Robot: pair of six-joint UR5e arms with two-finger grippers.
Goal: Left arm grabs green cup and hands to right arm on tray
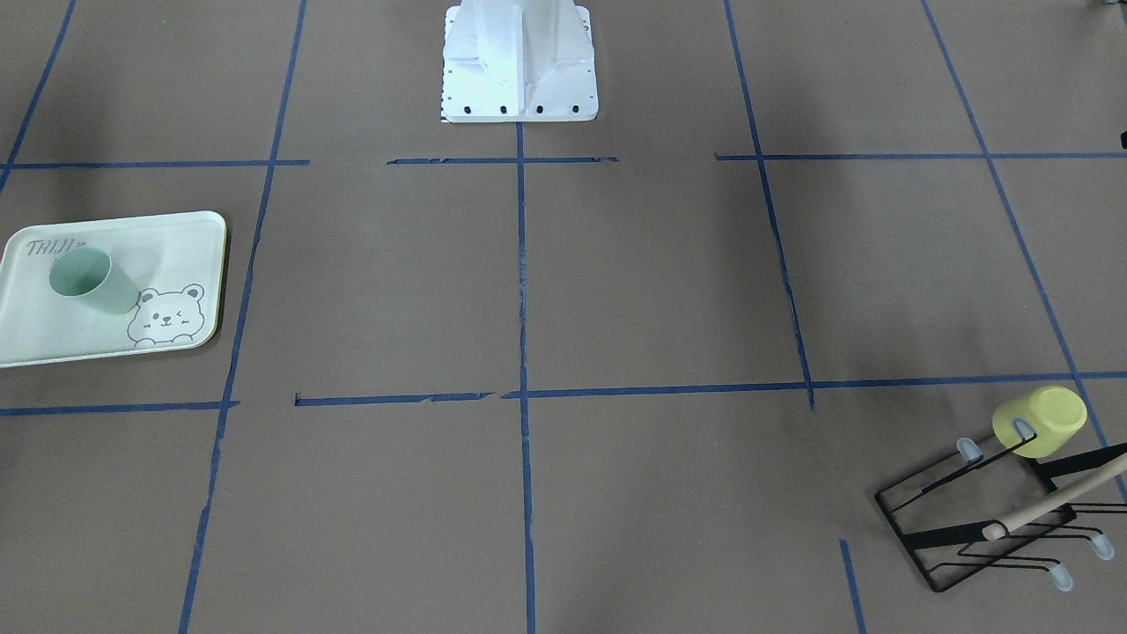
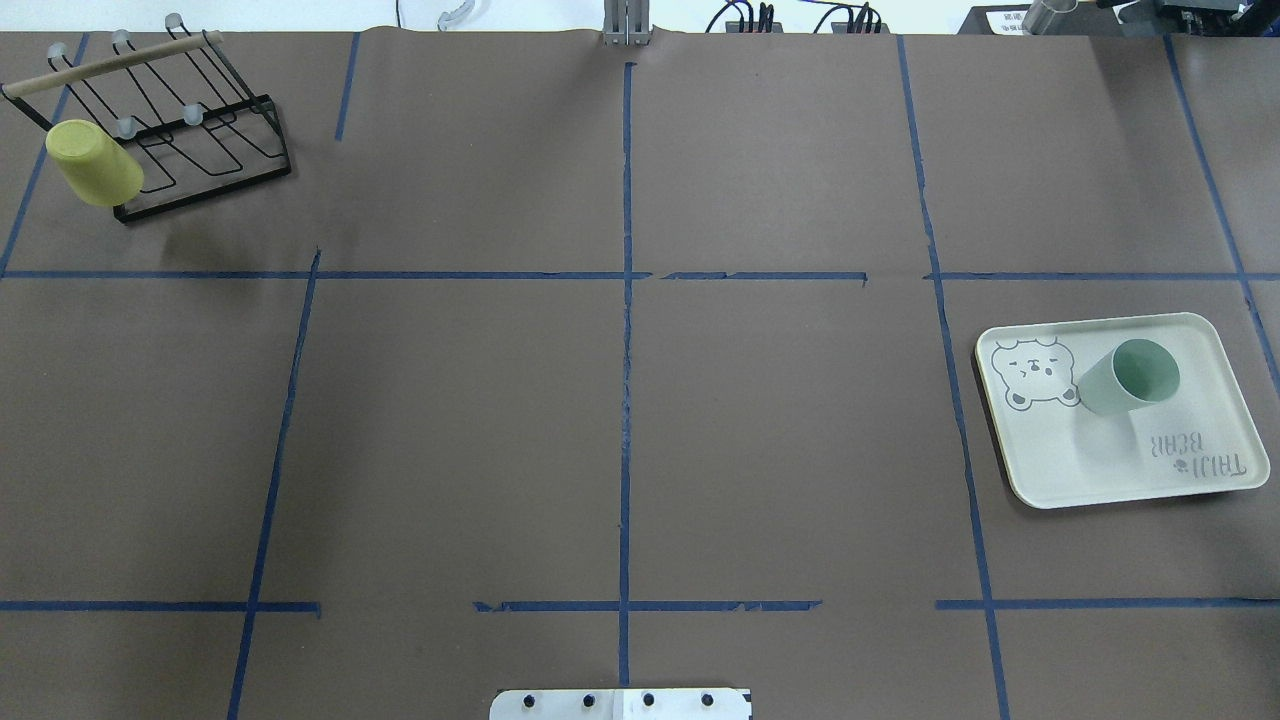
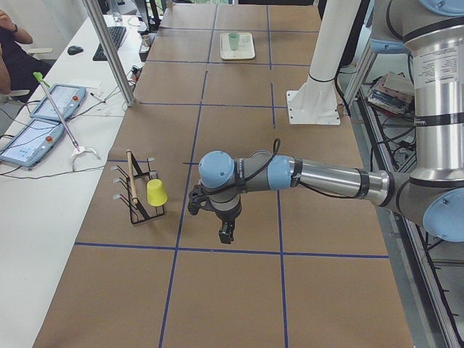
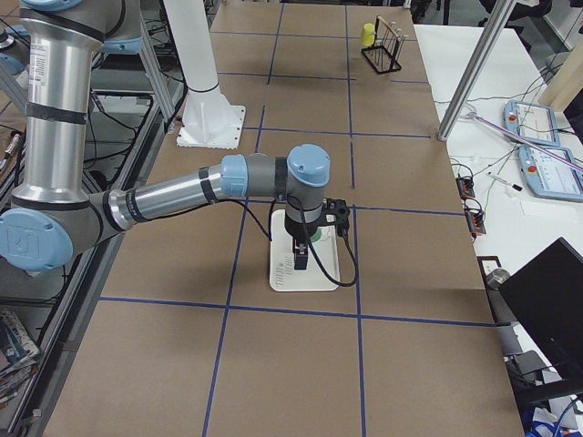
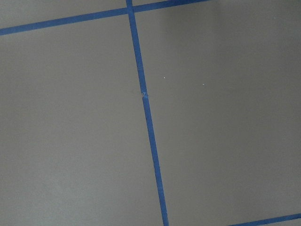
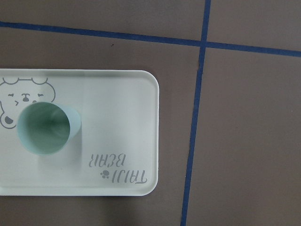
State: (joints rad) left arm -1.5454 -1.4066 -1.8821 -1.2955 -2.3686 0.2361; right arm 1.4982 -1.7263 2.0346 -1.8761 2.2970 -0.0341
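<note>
The green cup (image 2: 1125, 377) stands upright, mouth up, on the tray (image 2: 1100, 460) at the table's right end. It also shows in the front view (image 1: 88, 280) and the right wrist view (image 6: 47, 128), beside the bear drawing. The right gripper (image 4: 300, 259) hangs above the tray (image 4: 287, 278), apart from the cup. It shows only in the exterior right view, so I cannot tell if it is open. The left gripper (image 3: 226, 235) hangs over bare table right of the rack. It shows only in the exterior left view, so I cannot tell its state. Neither gripper holds anything I can see.
A yellow cup (image 2: 93, 164) hangs upside down on a black wire rack (image 2: 200, 150) at the table's far left corner. The white robot base (image 1: 519, 62) stands at the near middle edge. Blue tape lines cross the brown table cover. The left wrist view shows only table cover and tape.
</note>
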